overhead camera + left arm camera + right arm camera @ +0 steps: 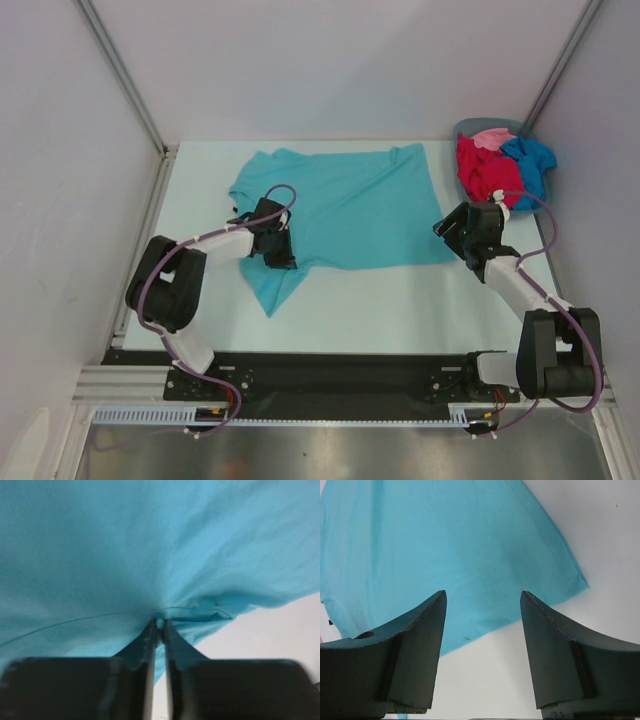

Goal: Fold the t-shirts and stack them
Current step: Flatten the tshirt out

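Note:
A teal t-shirt [360, 200] lies spread flat on the white table, its neck towards the left. My left gripper [284, 258] sits at the shirt's near-left part, by the sleeve that hangs towards me. In the left wrist view its jaws [161, 624] are pinched together on a small gather of the teal cloth [150, 545]. My right gripper [452, 232] hovers at the shirt's near-right corner. It stands open [483, 595] with nothing between its fingers, over the hem of the teal cloth [445, 545] and bare table. Red [480, 168], pink [492, 138] and blue [530, 155] t-shirts lie heaped at the back right.
The heaped shirts sit in a grey-blue basket [478, 125] in the back right corner. White walls with metal posts close in the table at the left, back and right. Bare table [400, 300] shows between the shirt and the arm bases.

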You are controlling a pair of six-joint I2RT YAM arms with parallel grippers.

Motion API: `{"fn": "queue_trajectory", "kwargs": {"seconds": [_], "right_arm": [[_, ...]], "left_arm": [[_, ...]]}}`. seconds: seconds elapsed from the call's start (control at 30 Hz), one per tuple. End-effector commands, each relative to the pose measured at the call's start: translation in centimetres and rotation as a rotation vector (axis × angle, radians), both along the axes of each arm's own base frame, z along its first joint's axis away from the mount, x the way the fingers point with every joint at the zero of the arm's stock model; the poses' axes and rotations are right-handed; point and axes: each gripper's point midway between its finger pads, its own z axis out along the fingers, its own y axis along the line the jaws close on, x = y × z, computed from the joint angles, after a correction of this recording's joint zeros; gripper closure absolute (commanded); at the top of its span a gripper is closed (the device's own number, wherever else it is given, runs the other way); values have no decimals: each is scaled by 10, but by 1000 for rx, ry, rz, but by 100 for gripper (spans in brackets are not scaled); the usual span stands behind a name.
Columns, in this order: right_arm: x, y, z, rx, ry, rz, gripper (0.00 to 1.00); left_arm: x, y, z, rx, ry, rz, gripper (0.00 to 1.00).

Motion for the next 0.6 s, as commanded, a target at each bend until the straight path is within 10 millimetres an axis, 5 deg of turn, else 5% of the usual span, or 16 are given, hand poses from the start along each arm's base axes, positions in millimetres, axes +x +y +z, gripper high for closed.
{"fn": "queue_trajectory", "kwargs": {"seconds": [0.0, 0.07, 0.33, 0.57], "right_arm": [[8, 3, 7, 2, -33, 4, 35], [8, 4, 6, 5, -34, 5, 35], [11, 6, 1, -2, -17, 12, 36], [20, 5, 3, 3, -32, 4, 36]], "left_arm": [[-4, -1, 15, -15, -38, -23, 92], [-6, -2, 19, -13, -45, -29, 99], [-27, -19, 58, -4, -119, -90, 100], [-72, -51, 69, -13, -117, -207, 100]]}}
